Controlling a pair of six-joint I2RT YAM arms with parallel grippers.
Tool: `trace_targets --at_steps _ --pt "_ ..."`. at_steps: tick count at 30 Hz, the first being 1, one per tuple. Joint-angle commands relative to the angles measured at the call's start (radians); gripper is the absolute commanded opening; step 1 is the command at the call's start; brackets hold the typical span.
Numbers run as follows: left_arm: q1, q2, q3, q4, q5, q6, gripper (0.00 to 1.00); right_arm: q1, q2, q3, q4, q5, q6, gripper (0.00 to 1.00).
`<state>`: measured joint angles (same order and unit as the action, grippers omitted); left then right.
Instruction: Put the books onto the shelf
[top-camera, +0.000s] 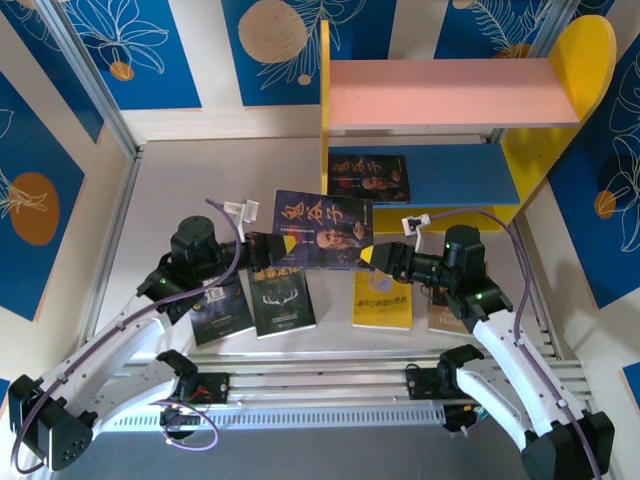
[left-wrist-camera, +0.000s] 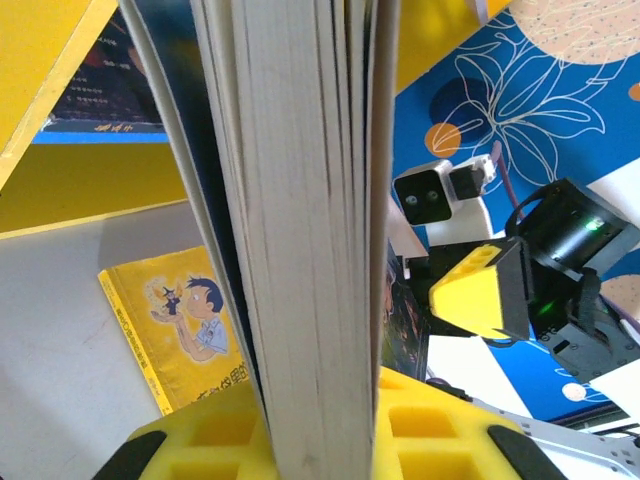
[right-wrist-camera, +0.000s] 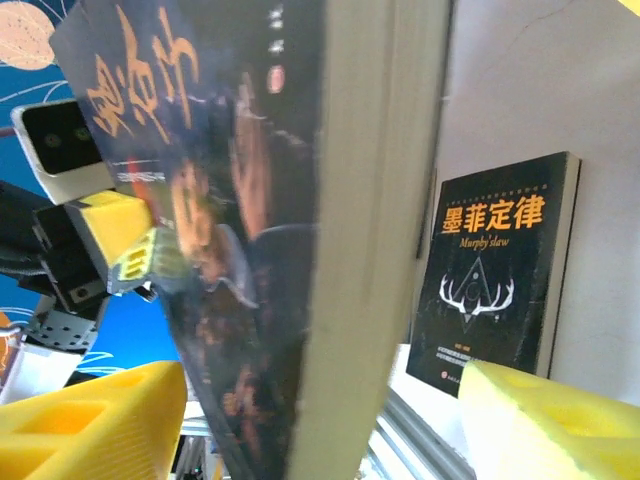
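You've got six books: four dark (shelved dark book (top-camera: 369, 177), mid-air dark book (top-camera: 322, 228), antler-cover book (top-camera: 283, 300), leftmost dark book (top-camera: 222, 315)), one yellow book (top-camera: 383, 300) and one brown book (top-camera: 440, 320), partly covered. One shelf (top-camera: 585, 60) with two boards: pink board (top-camera: 440, 92) and blue board (top-camera: 460, 172). Two grippers: left gripper (top-camera: 262, 250), right gripper (top-camera: 385, 257).

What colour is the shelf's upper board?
The upper board is pink; the top external view shows it best.
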<state>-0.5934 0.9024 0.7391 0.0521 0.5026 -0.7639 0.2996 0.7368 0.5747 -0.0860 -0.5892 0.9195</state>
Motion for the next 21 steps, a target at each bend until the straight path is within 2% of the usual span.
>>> trace_targets --at_steps 1,7,15,16,21 --pt "-0.003 -0.019 -0.02 0.187 -0.008 -0.019 0.0 0.01 0.003 0.018 0.021 0.012 0.011 0.65" --pt "-0.006 0.006 -0.078 0.323 -0.005 -0.068 0.0 0.015 0.03 0.053 0.011 0.005 -0.006 0.39" --pt "-0.022 0.08 -0.076 0.384 0.014 -0.1 0.0 0.01 0.057 0.085 -0.023 0.005 -0.071 0.16" --pt "-0.023 0.082 -0.076 0.384 0.007 -0.1 0.04 0.006 0.058 0.092 -0.035 0.001 -0.086 0.14" --pt "-0.023 0.086 -0.062 0.34 -0.019 -0.097 0.4 -0.043 0.048 0.113 -0.087 -0.049 -0.148 0.07"
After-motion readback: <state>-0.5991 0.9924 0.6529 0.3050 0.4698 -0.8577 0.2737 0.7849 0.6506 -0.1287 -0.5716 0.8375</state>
